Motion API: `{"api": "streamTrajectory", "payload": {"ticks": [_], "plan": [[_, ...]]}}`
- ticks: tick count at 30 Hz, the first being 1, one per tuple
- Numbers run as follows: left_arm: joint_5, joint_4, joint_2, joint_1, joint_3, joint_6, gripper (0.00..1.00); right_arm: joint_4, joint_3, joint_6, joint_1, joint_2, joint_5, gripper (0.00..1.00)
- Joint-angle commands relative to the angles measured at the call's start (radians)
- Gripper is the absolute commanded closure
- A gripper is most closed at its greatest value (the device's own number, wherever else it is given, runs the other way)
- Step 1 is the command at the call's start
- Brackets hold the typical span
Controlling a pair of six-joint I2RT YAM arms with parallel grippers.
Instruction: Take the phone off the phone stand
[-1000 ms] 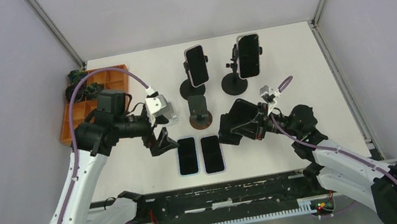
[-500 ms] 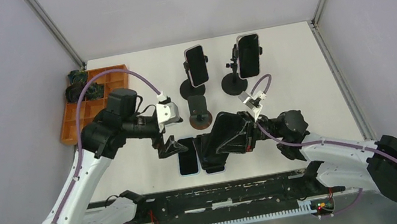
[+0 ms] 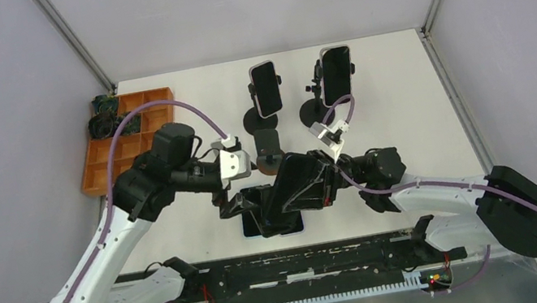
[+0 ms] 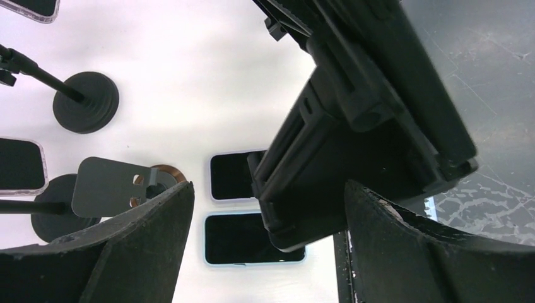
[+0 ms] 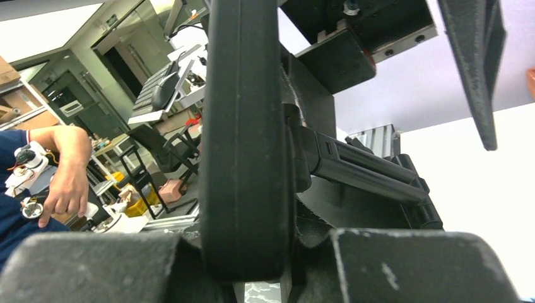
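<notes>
A black phone (image 5: 246, 126) clamped in a black phone stand (image 5: 363, 169) hangs tilted above the table's front middle (image 3: 296, 188). My right gripper (image 3: 327, 177) (image 5: 265, 252) is shut on the phone, whose edge faces the right wrist camera with the stand's clamp bars on its back. My left gripper (image 3: 251, 204) (image 4: 268, 189) is open. Its fingers (image 4: 132, 252) stand either side of the near end of the phone and stand (image 4: 353, 145), with gaps on both sides.
Two phones (image 3: 248, 222) (image 4: 252, 238) lie flat on the table under the held one. An empty stand (image 3: 268, 151) with a copper base stands behind. Two stands holding phones (image 3: 266, 88) (image 3: 336, 72) are at the back, and an orange tray (image 3: 112, 149) at the left.
My right arm has carried the phone and stand left, over the flat phones. My left gripper has moved right and now straddles its end.
</notes>
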Motion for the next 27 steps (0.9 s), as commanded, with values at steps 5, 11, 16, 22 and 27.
{"api": "streamTrajectory", "payload": {"ticks": [5,11,16,22,27], "plan": [[-0.015,0.047,-0.009,-0.018,0.03,0.018,0.11,0.168,0.083,0.013,0.029,0.003,0.014,1.0],[-0.008,0.047,-0.009,-0.029,0.026,0.021,0.17,0.158,0.137,0.005,0.06,0.038,0.027,1.0],[-0.011,0.054,-0.015,-0.03,0.031,0.038,0.26,0.144,0.173,0.003,0.091,0.076,0.035,1.0],[0.004,0.063,-0.044,-0.03,0.006,0.103,0.54,0.075,0.181,-0.026,0.097,0.058,0.069,1.0],[0.016,0.068,-0.066,-0.03,-0.015,0.191,0.87,-0.072,0.202,-0.077,0.097,0.021,0.13,0.95]]}}
